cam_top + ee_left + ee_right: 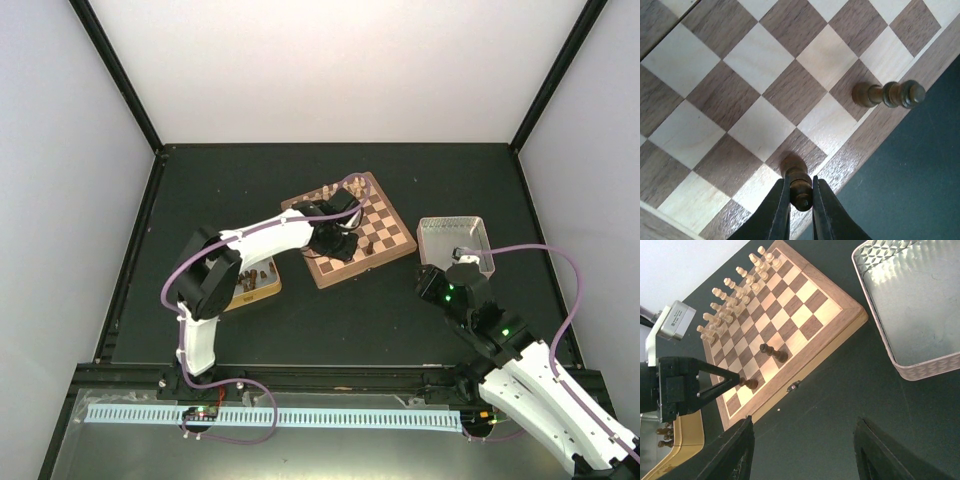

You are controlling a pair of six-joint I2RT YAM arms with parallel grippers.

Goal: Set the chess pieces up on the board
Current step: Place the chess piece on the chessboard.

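My left gripper (801, 200) is shut on a dark-brown chess piece (799, 181), whose base rests on a dark square in the near edge row of the board (765, 75). The same piece (749, 384) shows in the right wrist view, held by the left gripper (722, 385). A second dark piece (890, 94) stands alone two squares along that row; it also shows in the right wrist view (774, 353). The board (350, 230) lies at table centre. My right gripper (805, 445) is open and empty over bare table, right of the board.
Pale cream chessmen (735, 295) fill the board's far rows. An empty metal tin (455, 243) lies right of the board, also seen in the right wrist view (920, 305). A tin (255, 285) with several dark pieces sits left, under the left arm.
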